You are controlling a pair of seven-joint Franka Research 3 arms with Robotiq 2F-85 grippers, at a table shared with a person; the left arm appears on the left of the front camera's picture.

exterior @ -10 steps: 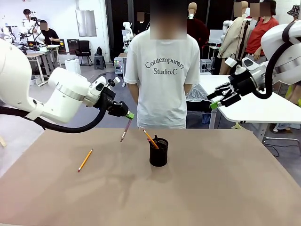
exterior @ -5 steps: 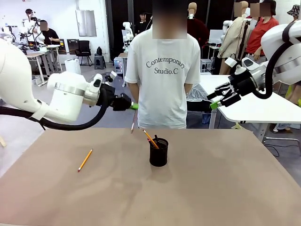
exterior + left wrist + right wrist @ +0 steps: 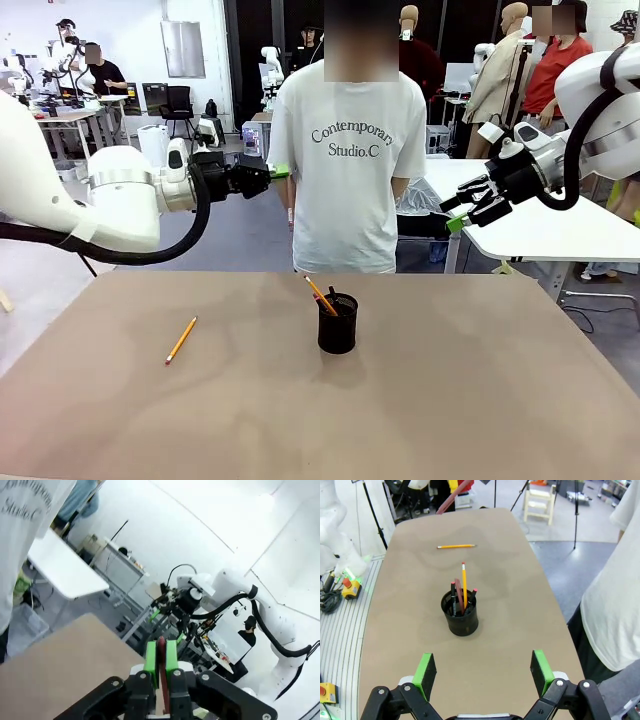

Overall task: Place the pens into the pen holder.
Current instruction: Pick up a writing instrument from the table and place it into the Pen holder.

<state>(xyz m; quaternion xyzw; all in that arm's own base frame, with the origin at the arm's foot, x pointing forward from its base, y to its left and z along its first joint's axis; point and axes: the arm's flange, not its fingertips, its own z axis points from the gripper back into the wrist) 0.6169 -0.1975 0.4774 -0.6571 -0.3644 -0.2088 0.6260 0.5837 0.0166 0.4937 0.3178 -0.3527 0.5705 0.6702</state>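
Left wrist: pen [image 3: 161, 644] in left claw [image 3: 161, 650]

Black mesh pen holder [image 3: 338, 326] upright, pens [image 3: 320, 294] inside, yellow pen [image 3: 181, 340] flat leftward, brown pen [image 3: 161, 672] in left gripper [image 3: 161, 650]

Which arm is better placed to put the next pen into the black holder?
Left. The left fingers pinch a reddish-brown pen and can carry it over; the right fingers are open and empty.

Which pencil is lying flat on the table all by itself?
The orange-yellow pen left of the pen holder. The other pens stand inside the holder, and the left pincer grips a reddish-brown pen.
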